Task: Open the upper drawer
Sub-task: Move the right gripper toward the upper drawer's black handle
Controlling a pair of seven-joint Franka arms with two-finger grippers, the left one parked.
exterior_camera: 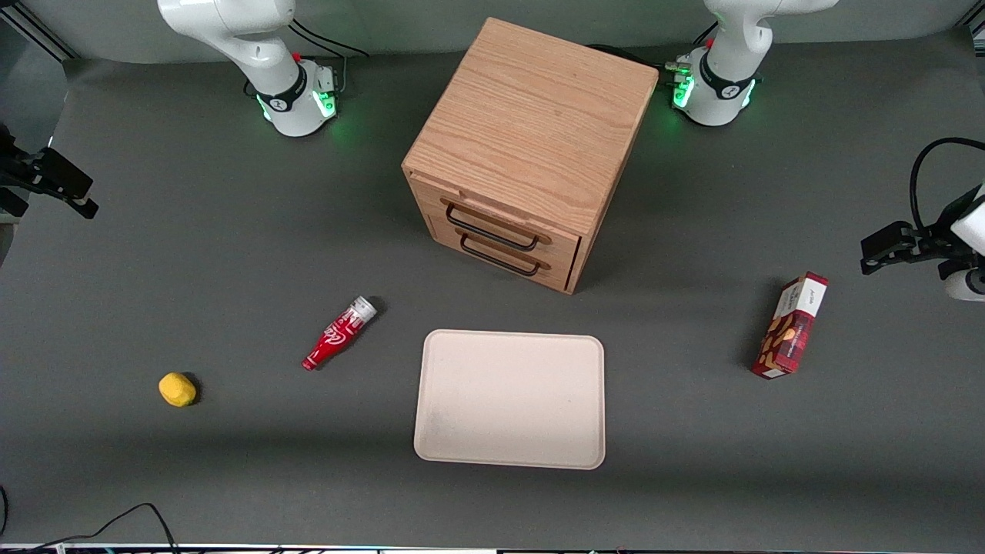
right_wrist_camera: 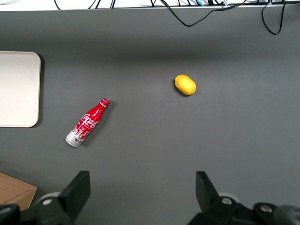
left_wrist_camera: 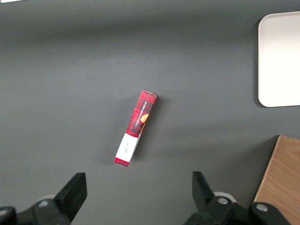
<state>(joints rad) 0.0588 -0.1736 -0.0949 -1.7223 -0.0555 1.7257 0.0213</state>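
- Gripper point(right_wrist_camera: 143, 192): fingers spread wide, holding nothing, hanging high above bare table mat at the working arm's end. In the front view it sits at the picture's edge point(exterior_camera: 73, 201), well apart from the cabinet.
- Under the wrist camera: red bottle point(right_wrist_camera: 87, 123) lying on its side, yellow lemon-shaped object point(right_wrist_camera: 185, 85) near it but apart, both loose on the mat point(right_wrist_camera: 154, 140).
- Front view: bottle point(exterior_camera: 339, 333) lies between the lemon point(exterior_camera: 177, 389) and the tray point(exterior_camera: 510, 399), nearer the front camera than the cabinet. Its cap end points toward the front camera, base toward the cabinet.
- Tray: pale, rectangular, flat on the mat in front of the drawers, with a strip of mat between them. Nothing on it.
- Red snack box point(exterior_camera: 791, 326): lying toward the parked arm's end, well apart from the cabinet.
- Cabinet point(exterior_camera: 531, 127): small oak box, mid-table, turned at an angle so its drawer face looks toward the front camera and slightly toward the working arm's end.
- Upper drawer point(exterior_camera: 496, 223): topmost of two, shut, front about flush with the cabinet face. Black bar handle point(exterior_camera: 491, 230) runs level along the drawer front; long axis slants with the cabinet's turn.
- Lower drawer point(exterior_camera: 500, 260): directly beneath, same black handle, also shut.
- Nothing sits right against the drawer fronts; tray and bottle are the closest items.
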